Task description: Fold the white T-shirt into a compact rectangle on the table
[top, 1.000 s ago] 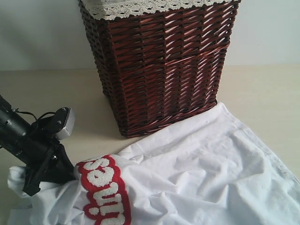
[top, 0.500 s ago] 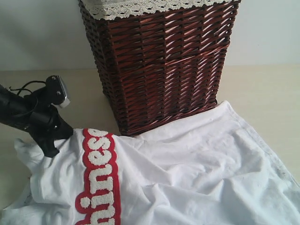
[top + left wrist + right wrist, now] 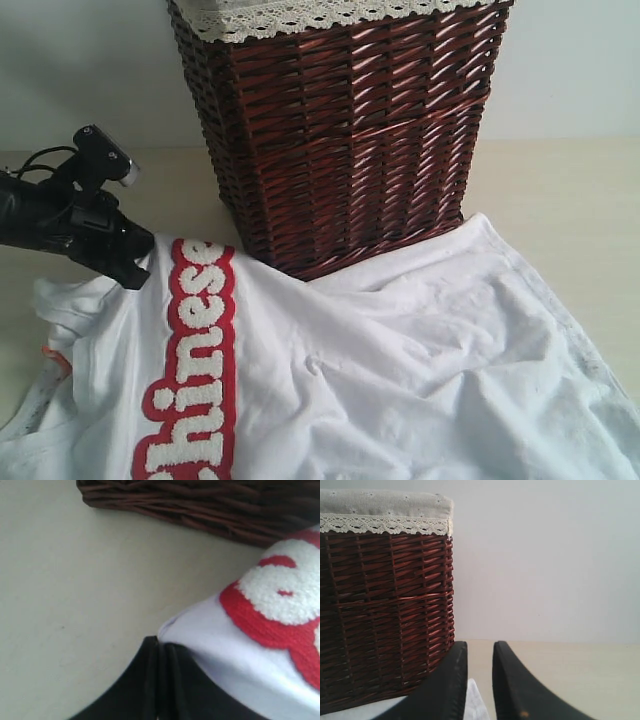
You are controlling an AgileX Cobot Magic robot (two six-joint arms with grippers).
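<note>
My left gripper [image 3: 128,268] pinches the shirt [image 3: 400,370].
Arm reaches low and level; since a second ago it sits nearer the basket [image 3: 340,140], cloth dragged along.

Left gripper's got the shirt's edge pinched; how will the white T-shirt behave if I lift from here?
Likely floppy: the white T-shirt lies in soft wrinkles and droops from the left gripper. Probably light, since one pinch holds that edge up. The thick lettering band may fold less crisply.

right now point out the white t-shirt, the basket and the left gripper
white T-shirt [image 3: 400,380], exterior view, wrinkled body
basket [image 3: 340,140], exterior view, front wall
left gripper [image 3: 137,272], exterior view, where jaws pinch the shirt
</note>
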